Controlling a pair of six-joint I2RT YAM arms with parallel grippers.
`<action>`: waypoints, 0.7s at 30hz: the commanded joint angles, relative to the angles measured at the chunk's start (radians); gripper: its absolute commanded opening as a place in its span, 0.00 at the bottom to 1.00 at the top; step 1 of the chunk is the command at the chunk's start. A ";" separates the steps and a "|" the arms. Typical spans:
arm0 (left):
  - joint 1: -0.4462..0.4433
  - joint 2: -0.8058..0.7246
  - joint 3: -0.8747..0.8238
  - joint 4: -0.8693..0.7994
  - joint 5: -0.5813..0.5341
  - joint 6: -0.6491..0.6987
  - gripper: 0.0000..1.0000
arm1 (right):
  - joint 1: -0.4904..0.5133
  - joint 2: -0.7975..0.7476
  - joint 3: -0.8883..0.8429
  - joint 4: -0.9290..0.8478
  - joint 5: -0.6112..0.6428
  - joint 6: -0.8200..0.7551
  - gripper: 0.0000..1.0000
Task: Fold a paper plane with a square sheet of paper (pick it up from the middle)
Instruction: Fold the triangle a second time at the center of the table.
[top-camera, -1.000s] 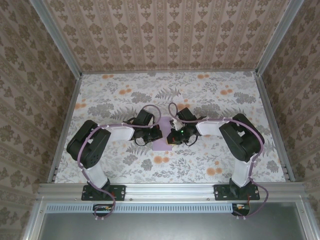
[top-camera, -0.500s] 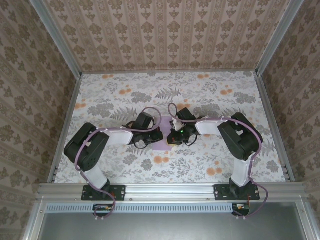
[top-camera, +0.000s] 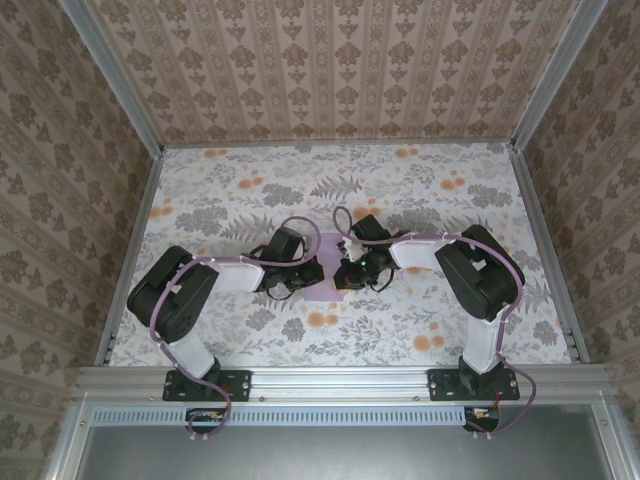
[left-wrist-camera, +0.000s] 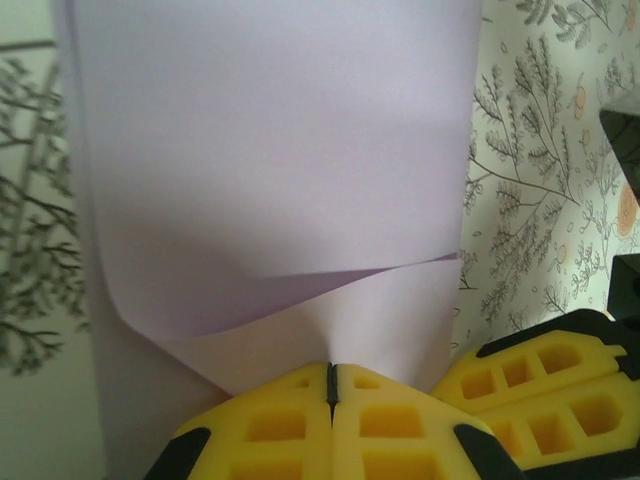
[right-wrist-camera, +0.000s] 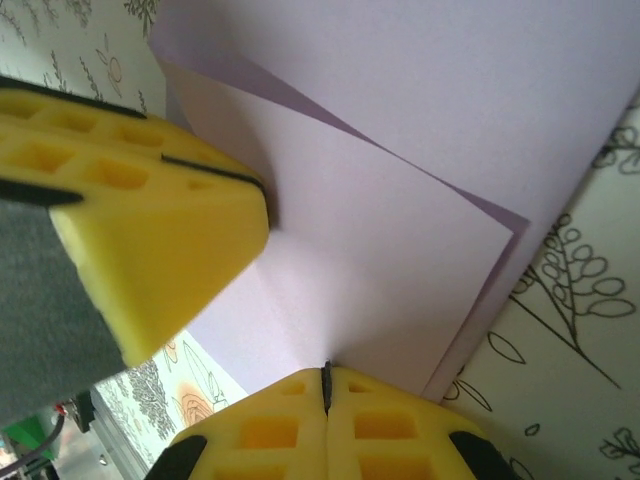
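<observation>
The lilac square sheet of paper (top-camera: 328, 268) lies on the floral tablecloth at mid-table, between both grippers. In the left wrist view the sheet (left-wrist-camera: 280, 170) has a flap curling up, and my left gripper (left-wrist-camera: 331, 375) is shut with the paper's near edge puckered into its seam. In the right wrist view the folded layers of the sheet (right-wrist-camera: 400, 250) run into my right gripper (right-wrist-camera: 325, 378), which is also shut on the paper. The left gripper's yellow fingers (right-wrist-camera: 150, 230) press at the sheet's other side. From above, the left gripper (top-camera: 312, 272) and right gripper (top-camera: 345, 275) nearly meet. A paper plane is out of view.
The floral tablecloth (top-camera: 420, 190) spreads wide around the paper. Patterned walls and aluminium rails (top-camera: 540, 230) bound the table on three sides. The right gripper's yellow fingers (left-wrist-camera: 540, 385) sit close beside the left one's.
The left arm's elbow has dropped and shifted left, and its wrist has edged slightly toward the near side. The right arm and the paper have hardly moved.
</observation>
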 joint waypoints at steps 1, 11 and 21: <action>0.069 -0.010 -0.008 -0.129 -0.083 0.034 0.00 | -0.008 0.068 -0.037 -0.158 0.157 -0.071 0.00; 0.166 -0.067 0.073 -0.255 -0.055 0.133 0.00 | -0.009 0.059 -0.030 -0.157 0.147 -0.072 0.00; 0.058 -0.106 0.101 -0.171 0.018 0.106 0.00 | -0.009 0.047 -0.018 -0.143 0.122 -0.047 0.00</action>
